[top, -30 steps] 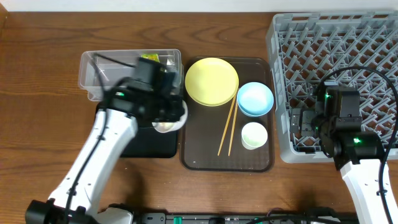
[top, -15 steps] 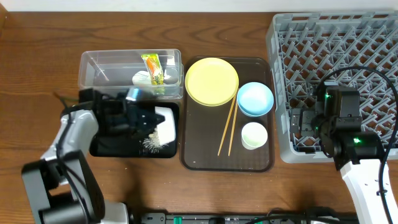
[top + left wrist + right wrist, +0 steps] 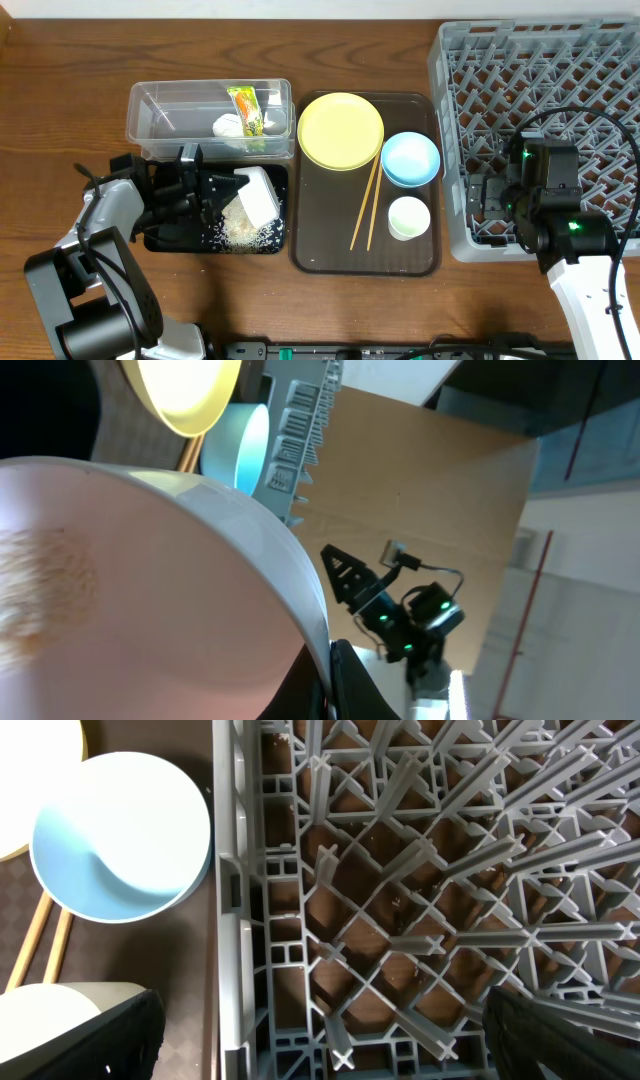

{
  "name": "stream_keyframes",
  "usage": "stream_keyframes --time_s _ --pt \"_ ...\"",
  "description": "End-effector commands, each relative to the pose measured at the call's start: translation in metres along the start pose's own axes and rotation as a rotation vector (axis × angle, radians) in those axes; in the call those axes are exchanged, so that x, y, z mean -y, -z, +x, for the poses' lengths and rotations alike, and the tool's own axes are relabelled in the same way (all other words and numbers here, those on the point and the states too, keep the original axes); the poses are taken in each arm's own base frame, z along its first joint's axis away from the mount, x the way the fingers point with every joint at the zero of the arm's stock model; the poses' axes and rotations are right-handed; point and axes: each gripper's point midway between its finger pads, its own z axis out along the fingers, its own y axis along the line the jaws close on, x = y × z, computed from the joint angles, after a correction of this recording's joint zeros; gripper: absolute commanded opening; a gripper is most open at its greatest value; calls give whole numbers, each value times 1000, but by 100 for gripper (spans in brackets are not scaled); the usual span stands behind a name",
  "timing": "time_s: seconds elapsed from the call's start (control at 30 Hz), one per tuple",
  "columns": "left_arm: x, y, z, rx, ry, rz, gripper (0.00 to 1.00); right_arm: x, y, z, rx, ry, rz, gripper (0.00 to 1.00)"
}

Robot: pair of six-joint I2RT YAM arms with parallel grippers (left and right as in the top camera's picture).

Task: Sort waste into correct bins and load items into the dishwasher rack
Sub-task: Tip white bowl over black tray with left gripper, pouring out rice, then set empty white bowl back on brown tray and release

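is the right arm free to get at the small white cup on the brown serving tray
Probably yes: the right gripper is open and empty close by, and nothing covers the small white cup.

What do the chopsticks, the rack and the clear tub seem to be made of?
Chopsticks: probably wood or bamboo, pale tan and matte. Rack: grey moulded plastic, dull, with a lattice of pegs. Tub: transparent plastic, slightly glossy; the table shows through it.
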Motion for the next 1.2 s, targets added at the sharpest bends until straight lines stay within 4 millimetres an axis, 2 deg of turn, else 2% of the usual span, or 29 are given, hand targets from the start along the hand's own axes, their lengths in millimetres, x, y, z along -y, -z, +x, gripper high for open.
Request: stream_keyframes --time_s 0.0,0.07,0.3,0.37,0.47,0.5,0.6,0.83,1.0,1.1,1.17 --pt "6 1 0 -2 167 34 6 -4 6 -8 26 19 -13 99" --pt "6 2 0 -2 219 35 6 -4 6 -8 26 19 -13 99" --pt "7 4 -2 8 227 39 6 -4 6 -8 26 19 -13 99" --pt "8 4 -5 11 145 39 6 -4 6 -8 26 19 -13 99" --pt "12 5 -16 26 -257 36 6 -4 6 -8 27 19 -13 99" --pt "12 5 -17 28 -310 35 6 -4 6 -8 27 19 -13 99" --pt "14 5 -20 31 -347 35 6 -4 6 -8 26 19 -13 99" --pt "16 5 -17 29 -316 36 6 -4 6 -8 26 19 -13 99" --pt "31 3 -4 21 -368 33 6 -4 6 -8 26 19 -13 99" --pt "35 -4 4 23 -466 -90 6 -4 6 -8 27 19 -13 99" --pt "26 -10 4 56 -513 -281 6 -4 6 -8 27 19 -13 99"
